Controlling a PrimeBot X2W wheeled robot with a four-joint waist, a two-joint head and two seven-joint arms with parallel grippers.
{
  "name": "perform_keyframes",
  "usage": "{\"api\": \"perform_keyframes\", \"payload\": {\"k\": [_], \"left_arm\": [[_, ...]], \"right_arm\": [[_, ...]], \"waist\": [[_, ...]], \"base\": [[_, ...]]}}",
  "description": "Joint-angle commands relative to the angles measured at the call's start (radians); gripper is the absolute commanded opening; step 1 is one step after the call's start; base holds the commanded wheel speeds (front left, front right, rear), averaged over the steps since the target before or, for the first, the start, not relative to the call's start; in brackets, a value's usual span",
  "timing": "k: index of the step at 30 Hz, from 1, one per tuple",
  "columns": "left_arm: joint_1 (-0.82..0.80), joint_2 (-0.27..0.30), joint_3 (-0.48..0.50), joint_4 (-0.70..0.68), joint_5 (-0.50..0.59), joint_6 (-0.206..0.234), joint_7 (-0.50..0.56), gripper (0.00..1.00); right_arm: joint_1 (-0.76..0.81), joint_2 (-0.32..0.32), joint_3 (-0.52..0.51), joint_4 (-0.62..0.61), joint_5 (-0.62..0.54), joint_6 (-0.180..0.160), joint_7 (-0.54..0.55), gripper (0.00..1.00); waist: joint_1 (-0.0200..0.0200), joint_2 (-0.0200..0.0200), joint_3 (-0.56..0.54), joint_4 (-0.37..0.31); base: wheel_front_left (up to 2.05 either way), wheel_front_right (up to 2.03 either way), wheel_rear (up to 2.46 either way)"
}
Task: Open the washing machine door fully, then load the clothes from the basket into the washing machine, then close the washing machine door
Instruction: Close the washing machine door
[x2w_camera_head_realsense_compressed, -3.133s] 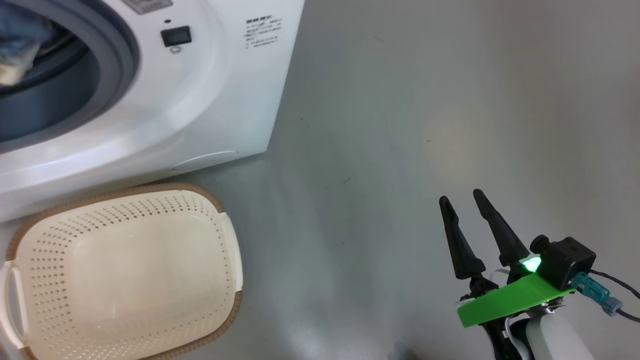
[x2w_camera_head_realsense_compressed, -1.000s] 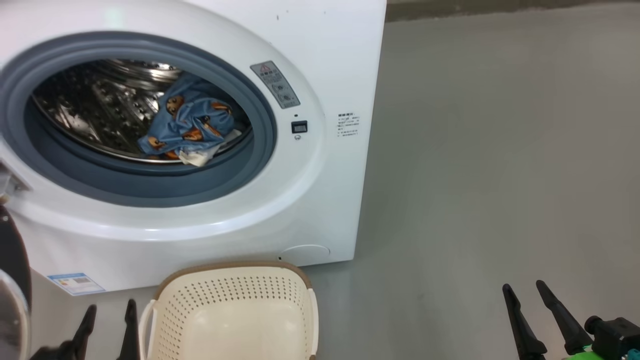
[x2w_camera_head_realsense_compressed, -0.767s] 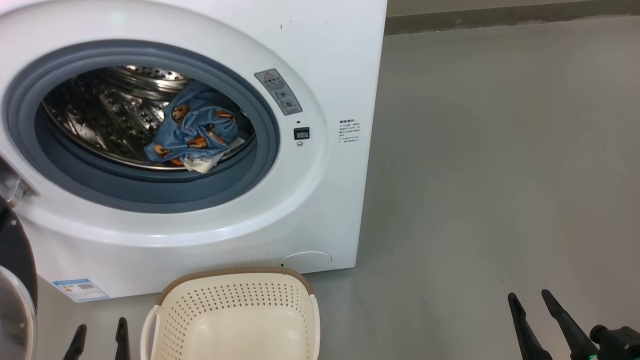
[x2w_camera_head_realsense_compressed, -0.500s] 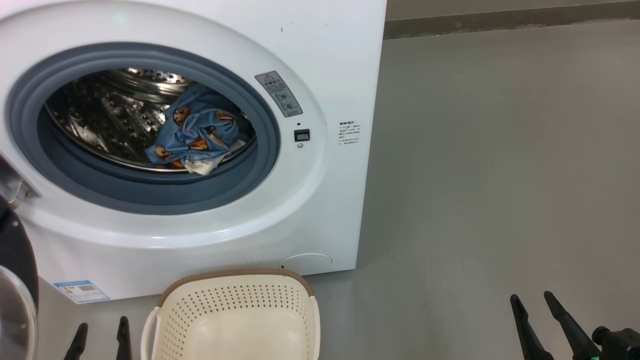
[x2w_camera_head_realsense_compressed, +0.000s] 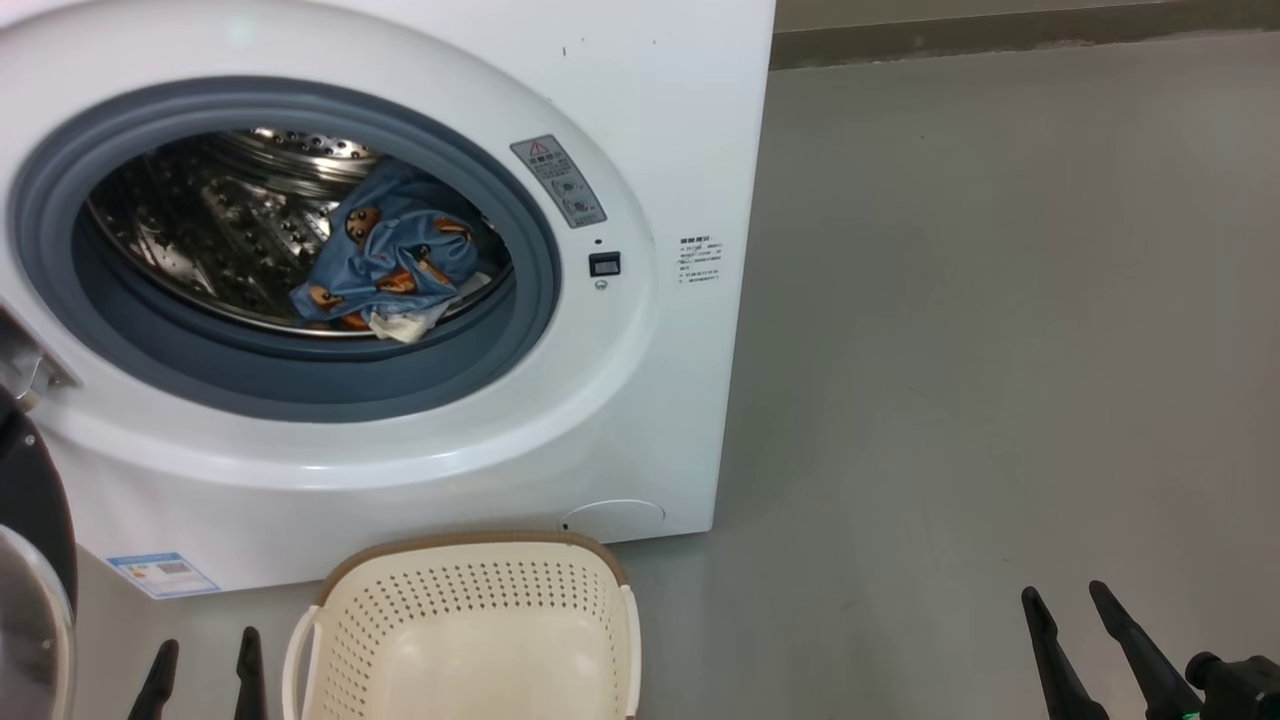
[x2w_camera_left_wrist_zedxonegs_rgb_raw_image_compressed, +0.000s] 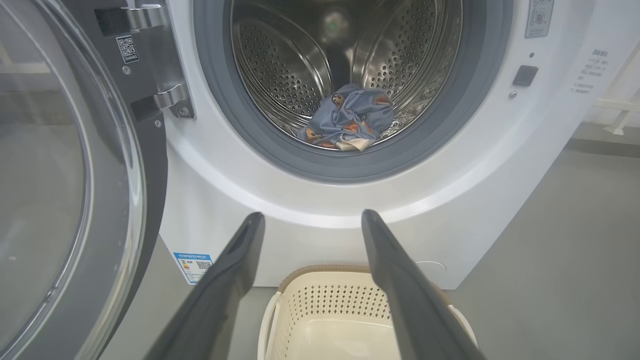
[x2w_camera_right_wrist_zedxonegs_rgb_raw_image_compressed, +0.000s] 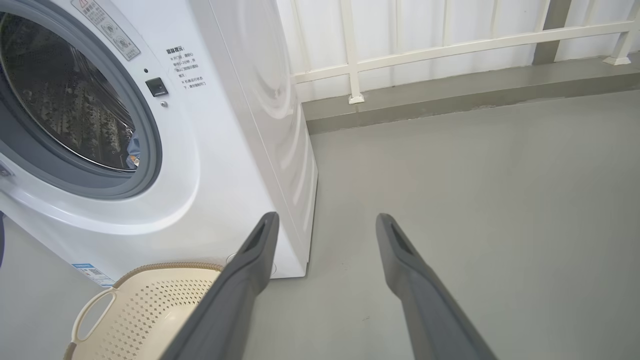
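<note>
The white front-loading washing machine stands with its black-rimmed glass door swung wide on the left. The cream perforated basket sits on the grey floor at the machine's foot, just beside the left gripper, whose fingers are spread wide and hold nothing. Blue bear-print clothes lie bunched in the steel drum. The right gripper, equally wide and holding nothing, hangs over open floor, well apart from the machine.

3 views toward washing machine
</note>
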Motion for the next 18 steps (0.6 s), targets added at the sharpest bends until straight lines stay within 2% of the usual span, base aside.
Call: {"api": "perform_keyframes", "payload": {"k": [1,12,18], "left_arm": [[-0.022,0.012,0.032,-0.027,0.015,-0.002,-0.006,1.0],[-0.025,0.014,0.023,-0.043,0.004,-0.002,-0.006,1.0],[-0.022,0.016,0.014,-0.053,-0.005,-0.002,-0.006,1.0]], "right_arm": [[-0.003,-0.019,0.015,-0.028,0.0,0.003,-0.005,1.0],[-0.008,-0.017,0.014,-0.03,0.001,0.003,-0.005,1.0],[-0.008,-0.017,0.012,-0.027,0.001,0.003,-0.005,1.0]], "waist": [[-0.0001,-0.0001,0.001,0.002],[-0.0001,-0.0001,0.007,0.012],[-0.0001,-0.0001,0.004,0.017]], "base": [[-0.75,0.75,0.0],[-1.17,1.17,0.0],[-0.44,0.44,0.0]]}}
